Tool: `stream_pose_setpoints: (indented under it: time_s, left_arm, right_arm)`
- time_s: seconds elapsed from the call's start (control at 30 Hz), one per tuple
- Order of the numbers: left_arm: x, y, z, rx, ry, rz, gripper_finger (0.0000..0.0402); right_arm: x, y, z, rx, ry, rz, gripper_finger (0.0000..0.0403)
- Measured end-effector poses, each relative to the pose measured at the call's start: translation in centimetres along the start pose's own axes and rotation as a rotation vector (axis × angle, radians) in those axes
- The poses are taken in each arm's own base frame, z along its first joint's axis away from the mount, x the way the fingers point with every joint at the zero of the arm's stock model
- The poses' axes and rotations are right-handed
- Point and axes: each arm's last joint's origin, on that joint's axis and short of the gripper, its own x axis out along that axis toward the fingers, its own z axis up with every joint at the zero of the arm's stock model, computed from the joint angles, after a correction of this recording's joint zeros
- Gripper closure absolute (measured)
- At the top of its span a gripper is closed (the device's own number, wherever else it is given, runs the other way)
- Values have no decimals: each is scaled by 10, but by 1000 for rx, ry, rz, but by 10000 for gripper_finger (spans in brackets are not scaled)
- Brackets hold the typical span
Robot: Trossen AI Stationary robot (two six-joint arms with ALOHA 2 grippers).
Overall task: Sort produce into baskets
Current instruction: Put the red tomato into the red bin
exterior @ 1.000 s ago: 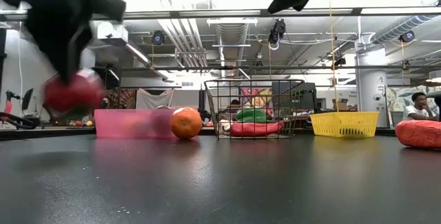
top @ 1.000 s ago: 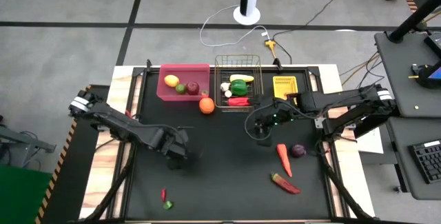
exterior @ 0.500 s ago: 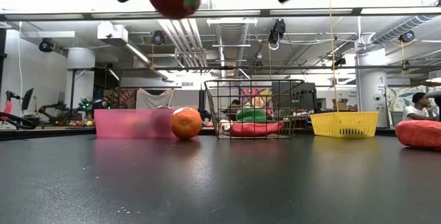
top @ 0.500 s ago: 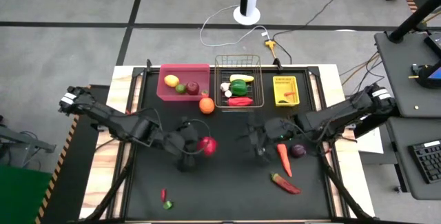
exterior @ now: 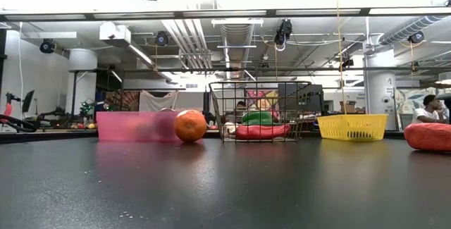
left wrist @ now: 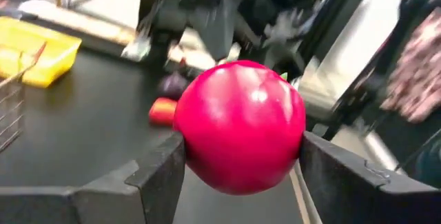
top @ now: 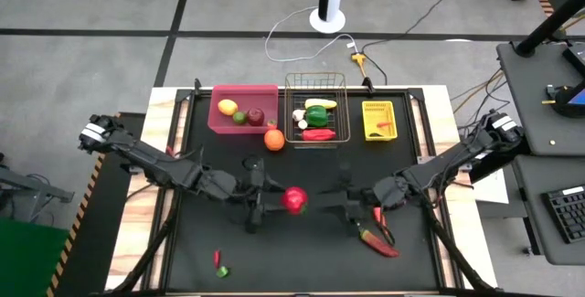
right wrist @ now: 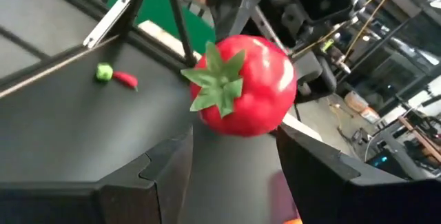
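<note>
A red tomato (top: 293, 199) with a green leafy top is held above the middle of the black worktop (top: 302, 251), pinched between the fingers of the left claw (top: 274, 198). The right claw (top: 322, 203) faces it from the right, its fingers spread on either side of the fruit without a visible grip; a handover between the arms is judged to be in hand.

Part of the sorting looks done. In the pink bin (top: 222, 91) at the far left lie a lemon (top: 228, 106), a lime (top: 239, 117) and a red apple (top: 256, 115). The wire-mesh basket (top: 315, 79) beside it holds a green pepper (top: 316, 114), a red chilli (top: 317, 134), something yellow at its far end and a white piece, likely garlic. The small yellow bin (top: 377, 131) at the far right holds one small item, too small to name.

Still loose are an orange (top: 273, 139) just in front of the pink bin, a red chilli (top: 379, 242) and a carrot partly hidden under the right arm at near right, and a small chilli (top: 217, 258) with a green piece (top: 223, 271) at near left. Roughly half the produce is judged still unsorted.
</note>
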Motion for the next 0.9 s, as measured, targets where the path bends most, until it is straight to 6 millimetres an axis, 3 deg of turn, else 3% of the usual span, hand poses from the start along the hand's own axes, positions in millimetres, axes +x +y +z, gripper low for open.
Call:
stream_pose_setpoints:
  time_s: [0.33,0.6,0.77,0.9]
  left_arm:
    - [-15,8,-11,15,-379,-276,155]
    - [-22,13,-18,15,-430,-316,155]
    - [-23,12,-18,16,-437,-360,155]
    - [-25,9,-16,-51,-414,-470,155]
  right_arm:
    - [-3,-13,22,62,-227,-109,200]
    - [-6,-12,23,87,-413,-110,200]
    - [17,9,9,-15,-452,-97,200]
    - [38,31,-11,-78,-419,-201,200]
